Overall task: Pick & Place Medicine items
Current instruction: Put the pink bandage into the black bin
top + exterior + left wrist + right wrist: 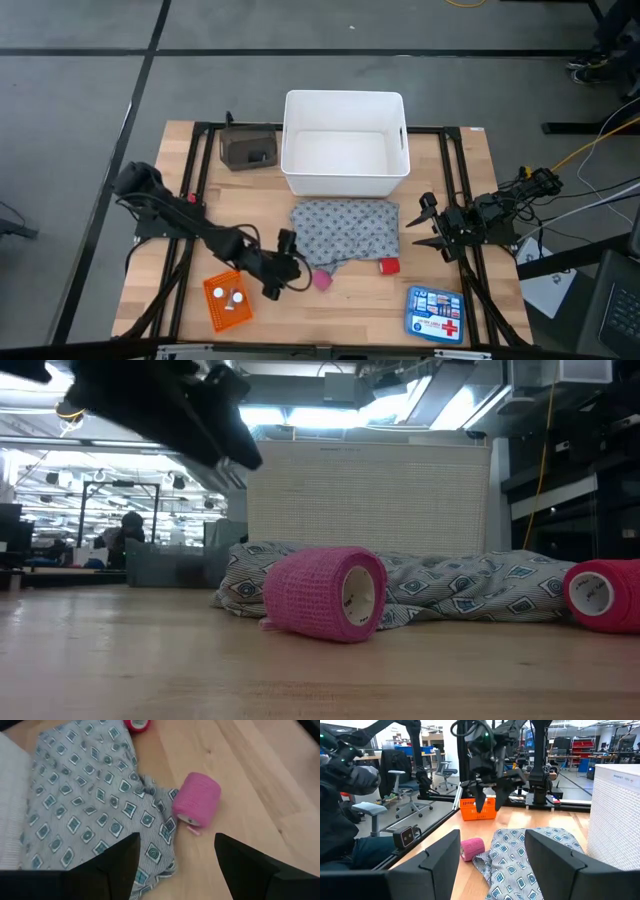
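Observation:
A pink bandage roll (322, 280) lies on its side at the near left corner of the grey patterned cloth (345, 232), which is spread flat before the white bin. A red roll (389, 266) lies at the cloth's near right corner. White-capped bottles sit in an orange tray (225, 300). My left gripper (292, 265) hovers open just left of the pink roll (197, 800), above the cloth's edge (150, 835). My right gripper (420, 222) waits open at the cloth's right side.
A white bin (345, 145) stands behind the cloth. A dark box (250, 148) sits to the bin's left. A blue first-aid box (436, 312) lies near the near right corner. Bare wood (340, 320) shows along the near edge.

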Controlling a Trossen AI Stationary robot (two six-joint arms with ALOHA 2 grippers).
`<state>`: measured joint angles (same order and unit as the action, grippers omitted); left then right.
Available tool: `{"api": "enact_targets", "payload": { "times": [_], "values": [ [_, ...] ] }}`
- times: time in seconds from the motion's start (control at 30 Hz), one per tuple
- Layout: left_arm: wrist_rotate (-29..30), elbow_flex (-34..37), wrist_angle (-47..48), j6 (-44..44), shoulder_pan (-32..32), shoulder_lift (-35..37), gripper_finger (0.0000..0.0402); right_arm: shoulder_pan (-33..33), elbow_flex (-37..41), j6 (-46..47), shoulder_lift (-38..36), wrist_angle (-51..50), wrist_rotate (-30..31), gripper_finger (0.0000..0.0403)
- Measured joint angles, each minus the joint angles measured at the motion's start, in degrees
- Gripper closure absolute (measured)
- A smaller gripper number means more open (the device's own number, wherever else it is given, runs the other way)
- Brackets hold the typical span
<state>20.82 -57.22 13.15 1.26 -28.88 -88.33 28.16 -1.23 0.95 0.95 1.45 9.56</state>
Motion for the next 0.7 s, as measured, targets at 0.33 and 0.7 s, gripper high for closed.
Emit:
{"api": "enact_targets", "payload": {
  "times": [0.33, 0.7],
  "values": [
    [-3.53, -7.79, -1.03, -4.77, 1.01, -8.1, 0.0136, 0.0, 0.0, 0.0, 0.0, 0.0, -0.01, 0.0179],
    [-13.21, -18.7, 4.15, -14.93, 4.06, -19.92, 0.0118, 0.0, 0.0, 0.0, 0.0, 0.02, 0.0, 0.0179]
  ]
}}
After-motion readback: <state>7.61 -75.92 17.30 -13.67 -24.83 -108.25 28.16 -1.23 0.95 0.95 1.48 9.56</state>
